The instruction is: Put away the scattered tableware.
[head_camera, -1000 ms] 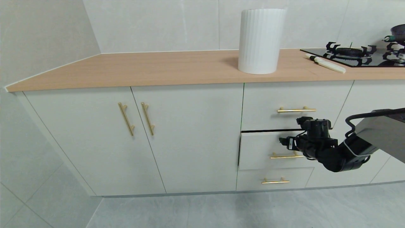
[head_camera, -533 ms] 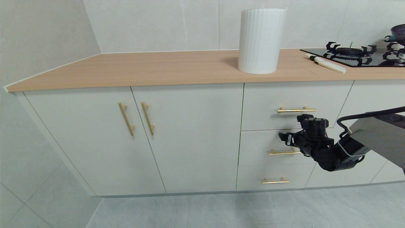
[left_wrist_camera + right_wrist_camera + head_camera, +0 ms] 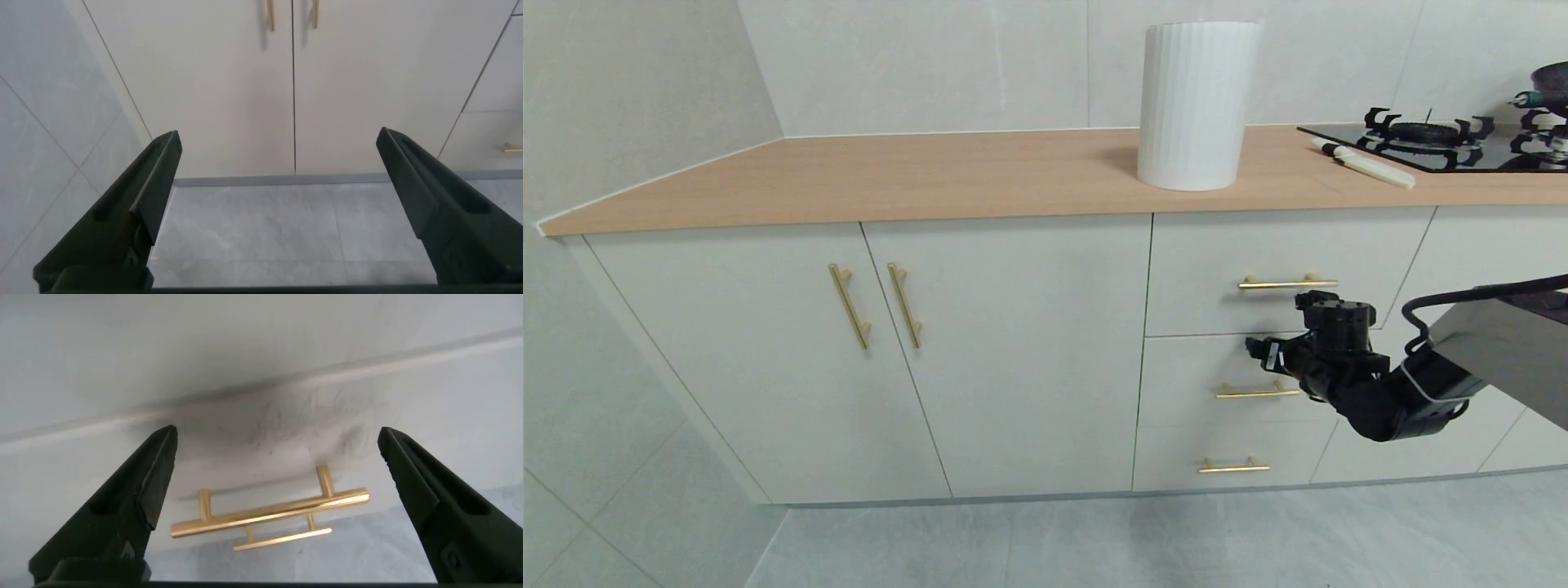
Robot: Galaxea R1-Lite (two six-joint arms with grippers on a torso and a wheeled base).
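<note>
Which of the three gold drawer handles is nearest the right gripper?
The middle handle, which sits just below the open right gripper on the same drawer front. The top handle and bottom handle lie farther off.

My right arm [image 3: 1388,404] is glossy black, built from rounded, bulging segments. A boxy black block [image 3: 1335,314] sits on top, just behind my right gripper [image 3: 1258,353]. A thin black cable [image 3: 1462,294] arcs back from the wrist over a flat grey panel [image 3: 1503,343]. The fingers [image 3: 122,506] are matte black wedges, long and narrowing to blunt tips. My left gripper [image 3: 278,135] has the same dark wedges, each with a shallow groove.
</note>
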